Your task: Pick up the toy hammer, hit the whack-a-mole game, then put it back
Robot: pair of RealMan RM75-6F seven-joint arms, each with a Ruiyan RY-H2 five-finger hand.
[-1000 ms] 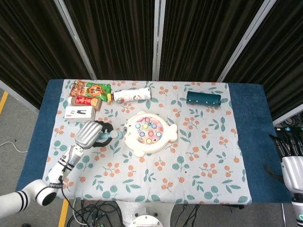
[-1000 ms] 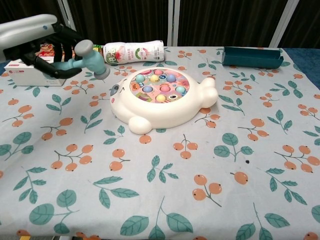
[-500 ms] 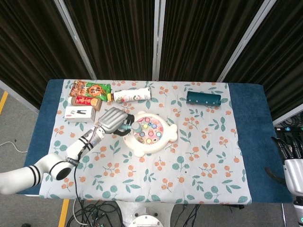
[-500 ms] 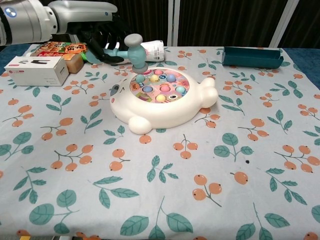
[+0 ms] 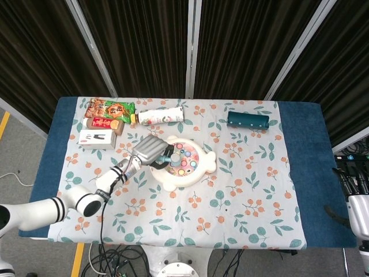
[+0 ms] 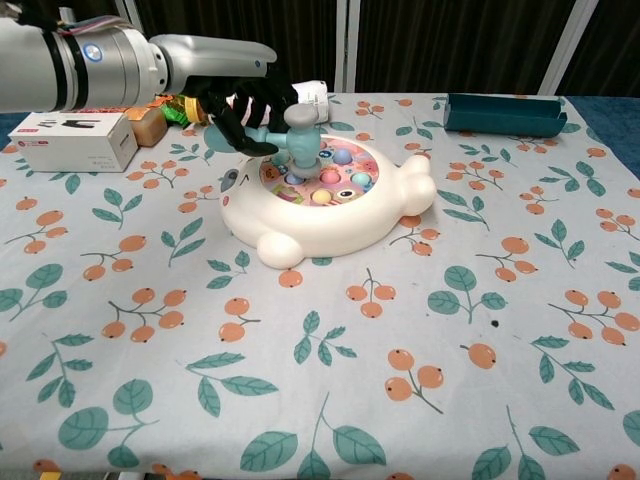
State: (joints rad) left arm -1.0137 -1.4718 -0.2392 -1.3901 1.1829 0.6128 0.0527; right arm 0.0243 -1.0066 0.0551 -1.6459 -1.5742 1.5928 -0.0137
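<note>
My left hand (image 6: 238,105) (image 5: 150,151) grips the teal handle of the toy hammer (image 6: 298,137). The grey hammer head (image 5: 174,156) sits low over the left side of the coloured pegs, touching or nearly touching them. The whack-a-mole game (image 6: 325,200) (image 5: 184,164) is a cream animal-shaped base with pastel pegs, at the table's middle. My right hand (image 5: 357,199) shows only at the head view's right edge, beyond the table; how its fingers lie is unclear.
A white box (image 6: 70,140), snack packs (image 5: 109,114) and a lying bottle (image 5: 161,116) line the back left. A dark teal tray (image 6: 500,113) lies at the back right. The floral tablecloth (image 6: 330,380) covers the table.
My left hand swung the hammer rightward from beside the game, then lowered its head onto the left pegs. The right hand stayed put.
</note>
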